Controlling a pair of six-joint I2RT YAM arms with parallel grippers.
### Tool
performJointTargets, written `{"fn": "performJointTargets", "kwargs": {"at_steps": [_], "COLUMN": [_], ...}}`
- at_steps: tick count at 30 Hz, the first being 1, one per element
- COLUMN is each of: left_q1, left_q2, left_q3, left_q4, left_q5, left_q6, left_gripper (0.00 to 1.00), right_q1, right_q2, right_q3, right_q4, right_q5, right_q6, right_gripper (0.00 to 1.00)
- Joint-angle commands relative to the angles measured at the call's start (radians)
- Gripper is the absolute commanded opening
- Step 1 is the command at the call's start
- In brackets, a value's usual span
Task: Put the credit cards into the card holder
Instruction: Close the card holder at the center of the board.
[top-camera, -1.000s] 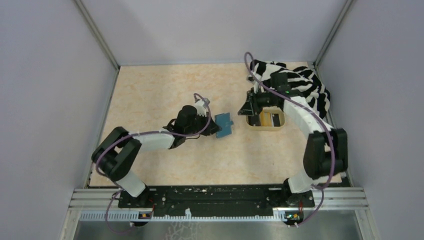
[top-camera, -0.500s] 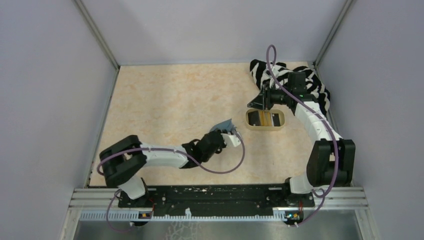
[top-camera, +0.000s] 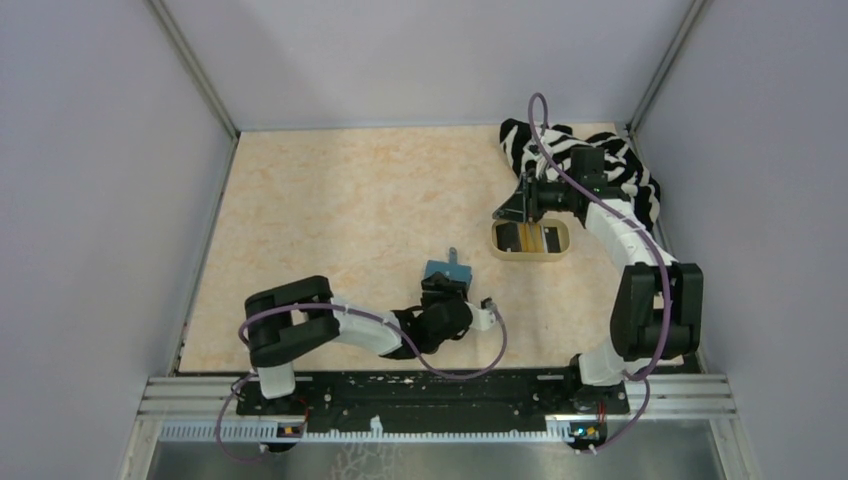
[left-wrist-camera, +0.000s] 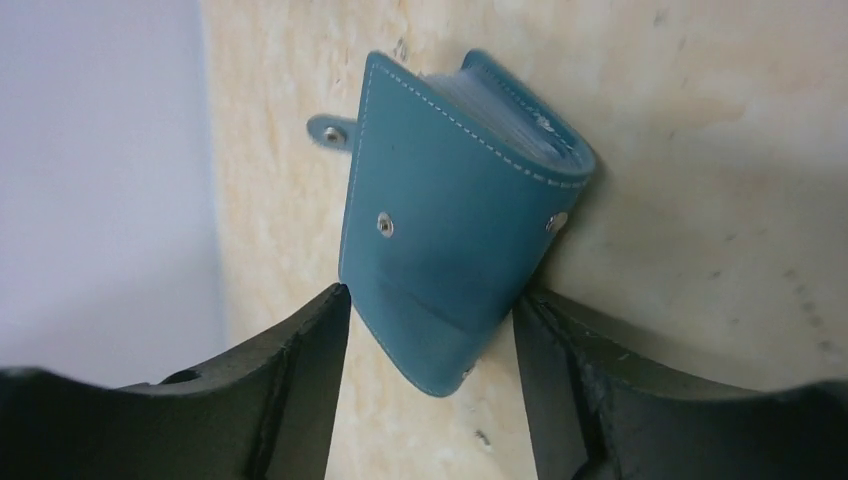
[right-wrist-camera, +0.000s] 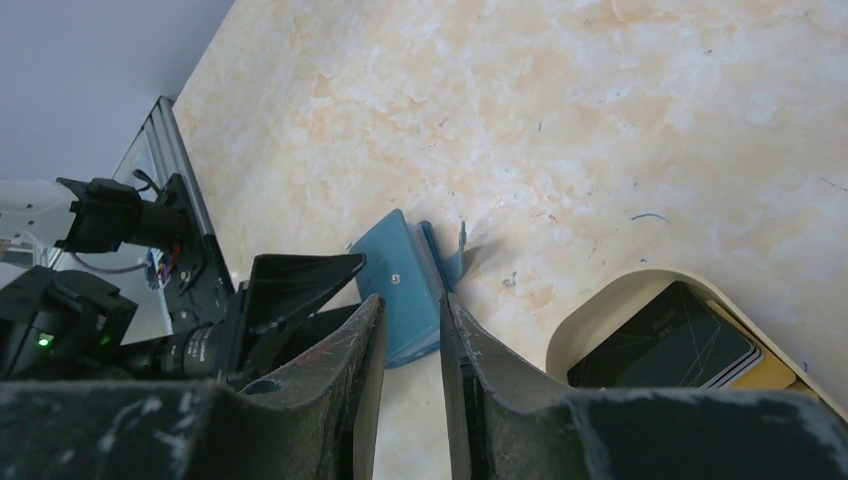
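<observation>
**Status: no card in the holder, all the loading left to do**

Nearest the bases, my left gripper (left-wrist-camera: 430, 298) is low over the table (left-wrist-camera: 700, 150) with its jaws spread. The near end of the holder (left-wrist-camera: 450, 230) sits between the tips, close to both. It looks like it's resting on the table and not clamped, so I read that hand as open around it, not gripping.

The holder is folded over like a booklet, teal cover up, and its tab (left-wrist-camera: 328, 130) is unsnapped and sticking out to the side. Clear sleeves (left-wrist-camera: 500, 100) show at the far edge, and I see no card in them.

Further out and to the right is the tray (right-wrist-camera: 600, 310). The cards (right-wrist-camera: 670, 345) are stacked in it, black on top with a gold edge peeking out underneath. It is well apart from the holder.

My right gripper (right-wrist-camera: 410, 305) hangs over the tray's far-left rim. Its jaws are nearly together with a thin slit between them, and I see nothing in the slit, so I read it as empty.

The cloth (top-camera: 600, 165) is bunched in the far right corner, out of the way.

My read is that the task is at the very start. What's left:
- get the holder lying open
- lift a card out of the tray
- slide it into a sleeve
- repeat for the rest of the stack

The thin cards lie flat in the tray, so I expect the pick to be the fiddly part
</observation>
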Motion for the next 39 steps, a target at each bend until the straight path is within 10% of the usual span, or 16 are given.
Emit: {"fn": "performJointTargets", "kwargs": {"at_steps": [1,14,20,26,39], "left_q1": [-0.004,0.038,0.395,0.546,0.604], "left_q2": [-0.072,-0.682,-0.714,-0.41,-0.109], "left_q3": [0.06,-0.284,-0.402,-0.305,-0.249], "left_q4": [-0.273,-0.013,0.269,0.44,0.436], "left_q5": [0.125,0.551,1.04,1.267,1.199], "left_q6": [-0.298,-0.684,-1.066,-1.322,-1.368], "left_gripper": [0.69,0.99,0.88,0.38,0.13], "right_q1": [-0.004,-0.002,0.029,0.153,0.318], "right_q2": [-0.004,-0.124,-0.251,-0.092,0.434], "right_q3": [0.007,-0.035,-0.196,-0.084,0.423], "right_q4": [0.013,0.05,0.197,0.093,-0.35], "right_q5": [-0.022,-0.013,-0.218,-0.131,0.232], "right_q6": [-0.02,-0.142,-0.487,-0.581,-0.463], "right_gripper": [0.27,0.37,0.98,0.94,0.54]}}
